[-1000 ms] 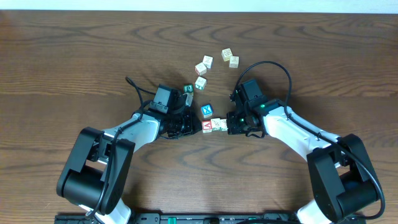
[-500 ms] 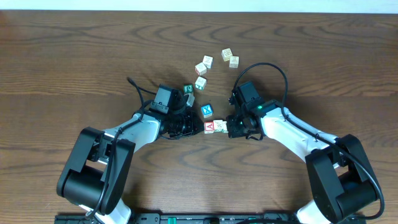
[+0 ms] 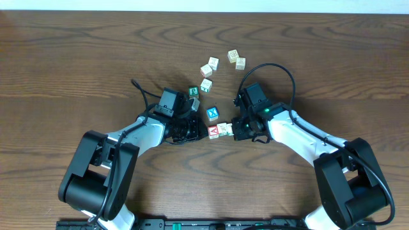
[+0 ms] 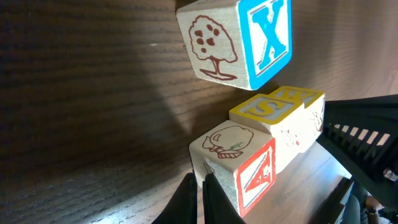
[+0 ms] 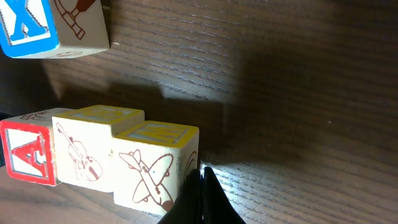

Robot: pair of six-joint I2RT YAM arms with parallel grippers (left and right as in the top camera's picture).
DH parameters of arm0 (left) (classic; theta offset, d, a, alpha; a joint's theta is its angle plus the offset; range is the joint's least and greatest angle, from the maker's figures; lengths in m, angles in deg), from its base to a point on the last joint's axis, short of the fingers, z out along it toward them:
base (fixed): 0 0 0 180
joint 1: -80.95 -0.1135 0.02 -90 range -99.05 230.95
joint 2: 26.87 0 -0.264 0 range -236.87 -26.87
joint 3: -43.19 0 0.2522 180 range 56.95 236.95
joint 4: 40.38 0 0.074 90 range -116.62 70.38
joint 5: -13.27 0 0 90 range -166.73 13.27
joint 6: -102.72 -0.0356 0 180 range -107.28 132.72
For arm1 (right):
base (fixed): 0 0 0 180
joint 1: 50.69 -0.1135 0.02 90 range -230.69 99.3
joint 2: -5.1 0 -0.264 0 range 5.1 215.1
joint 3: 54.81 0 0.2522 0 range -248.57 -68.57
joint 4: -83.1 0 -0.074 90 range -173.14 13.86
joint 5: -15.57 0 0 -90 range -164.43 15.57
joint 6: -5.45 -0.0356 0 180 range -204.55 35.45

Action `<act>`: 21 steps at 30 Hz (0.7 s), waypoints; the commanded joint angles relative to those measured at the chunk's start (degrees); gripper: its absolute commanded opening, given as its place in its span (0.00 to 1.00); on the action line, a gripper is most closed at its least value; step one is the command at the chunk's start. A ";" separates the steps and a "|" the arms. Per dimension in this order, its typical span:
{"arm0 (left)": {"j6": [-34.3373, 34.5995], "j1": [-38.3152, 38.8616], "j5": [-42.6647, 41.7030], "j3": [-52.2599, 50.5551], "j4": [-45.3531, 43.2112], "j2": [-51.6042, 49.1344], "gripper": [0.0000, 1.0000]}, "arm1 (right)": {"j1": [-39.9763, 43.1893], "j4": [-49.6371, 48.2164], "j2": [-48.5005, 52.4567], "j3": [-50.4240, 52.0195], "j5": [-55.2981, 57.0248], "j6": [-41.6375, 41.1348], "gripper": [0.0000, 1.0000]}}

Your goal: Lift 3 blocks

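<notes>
Overhead: the three blocks (image 3: 221, 130) form one touching row above the desk (image 3: 77, 64), between the left tool (image 3: 203, 132) and right tool (image 3: 237, 130).

Left wrist: fingers (image 4: 186, 205) together, tips at the red A end (blue X cube (image 4: 249, 37) just beyond).

Right wrist: fingers (image 5: 194, 208) together, against the airplane-printed end.

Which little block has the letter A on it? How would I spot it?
On the brown table, the left gripper and right gripper nearly meet, with a row of three blocks between them. The A block is the end one by the left gripper, the only one in that row with a red face.
</notes>
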 commanded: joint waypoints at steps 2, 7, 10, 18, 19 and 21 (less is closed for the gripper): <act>-1.44 0.48 -2.03 1.55 -0.33 -0.63 0.07 | -0.96 -0.74 -0.09 -0.09 -5.64 1.84 0.01; -1.44 0.48 -2.73 1.90 -0.48 -0.57 0.07 | -1.27 -0.76 -0.09 -0.09 -6.34 2.03 0.01; -1.44 0.48 -3.91 2.38 -0.48 -0.44 0.07 | -1.64 -0.76 -0.09 -0.09 -6.54 2.51 0.01; -1.40 0.48 -4.09 3.30 -0.26 0.52 0.07 | -1.73 -0.76 -0.44 -0.09 -7.17 2.62 0.01; -1.40 0.48 -4.09 3.30 -0.22 0.55 0.07 | -1.73 -0.76 -0.55 -0.09 -7.17 2.62 0.01; -1.40 0.48 -4.09 3.30 -0.22 0.55 0.07 | -1.70 -0.76 -1.18 -0.09 -7.15 2.62 0.01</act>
